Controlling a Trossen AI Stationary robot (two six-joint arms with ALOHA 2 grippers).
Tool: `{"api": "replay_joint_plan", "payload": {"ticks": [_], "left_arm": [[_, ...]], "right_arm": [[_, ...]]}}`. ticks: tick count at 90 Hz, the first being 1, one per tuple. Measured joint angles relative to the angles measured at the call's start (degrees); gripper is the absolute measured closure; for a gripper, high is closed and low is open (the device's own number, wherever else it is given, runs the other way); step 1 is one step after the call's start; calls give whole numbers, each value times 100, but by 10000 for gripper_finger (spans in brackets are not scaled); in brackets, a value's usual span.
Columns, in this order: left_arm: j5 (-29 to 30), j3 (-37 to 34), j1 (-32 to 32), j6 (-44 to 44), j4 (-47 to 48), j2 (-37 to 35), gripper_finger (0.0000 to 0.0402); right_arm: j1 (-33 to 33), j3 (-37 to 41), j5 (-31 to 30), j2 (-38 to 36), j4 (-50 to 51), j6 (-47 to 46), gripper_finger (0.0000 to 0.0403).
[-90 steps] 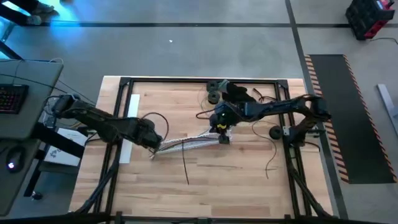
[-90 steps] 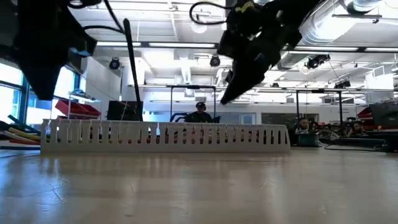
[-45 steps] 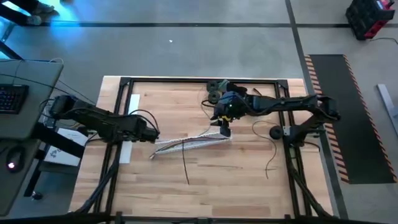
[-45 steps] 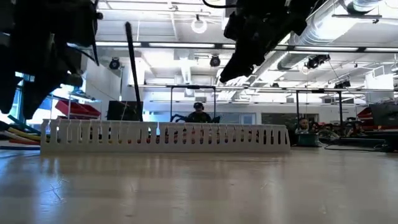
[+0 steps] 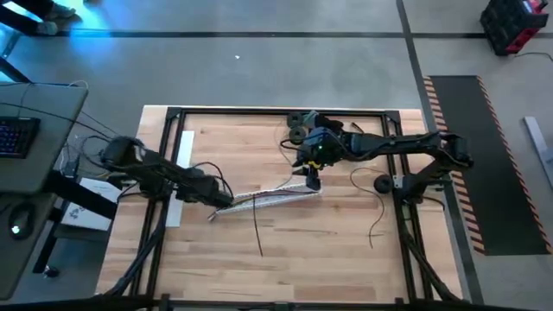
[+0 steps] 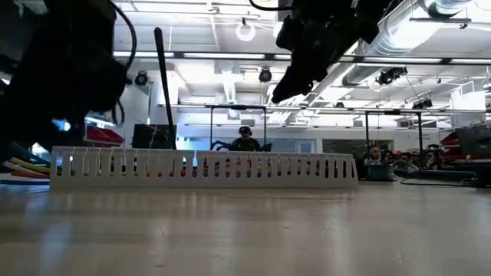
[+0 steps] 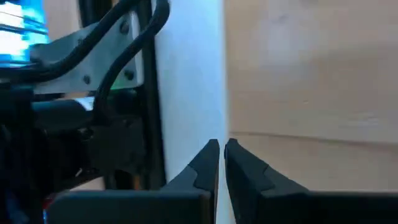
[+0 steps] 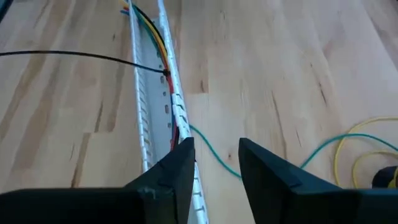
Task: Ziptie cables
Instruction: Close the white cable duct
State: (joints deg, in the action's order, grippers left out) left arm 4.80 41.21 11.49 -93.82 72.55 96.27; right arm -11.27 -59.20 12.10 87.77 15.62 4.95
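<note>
Now the left gripper (image 5: 226,199) is closing its fingers on the white strip near the table's left edge; the right gripper (image 5: 312,182), spread, is hovering above the cables (image 8: 163,59).

A white slotted strip (image 5: 268,199) lies mid-table (image 5: 346,250), another white strip (image 5: 180,177) near its left edge.

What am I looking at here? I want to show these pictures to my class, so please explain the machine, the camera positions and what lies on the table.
Two dark robot arms work at a wooden table. One camera looks down from above, one sits at table height, and one rides on each wrist. A slotted white cable duct lies mid-table with the cables running inside it. The left gripper is at a white strip near the table's left edge, fingers nearly shut, gripping its edge. The right gripper hovers open over the duct's right end. Loose wires lie nearby.
</note>
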Motion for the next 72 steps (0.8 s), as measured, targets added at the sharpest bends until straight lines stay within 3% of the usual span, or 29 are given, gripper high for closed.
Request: {"api": "replay_joint_plan", "payload": {"ticks": [18, 38, 57, 72], "left_arm": [[-106, -5, 13, 360, -356, 290, 401], [-274, 183, 20, 708, -766, -273, 401], [639, 362, 15, 1010, -1628, -1130, 401], [977, 356, -47, 9, -1372, -1594, 401]], "right_arm": [[0, 0, 0, 0, 5, 0, 293], [2, 0, 0, 0, 0, 0, 293], [2, 0, 0, 0, -36, 0, 293], [2, 0, 0, 0, -44, 0, 293]]}}
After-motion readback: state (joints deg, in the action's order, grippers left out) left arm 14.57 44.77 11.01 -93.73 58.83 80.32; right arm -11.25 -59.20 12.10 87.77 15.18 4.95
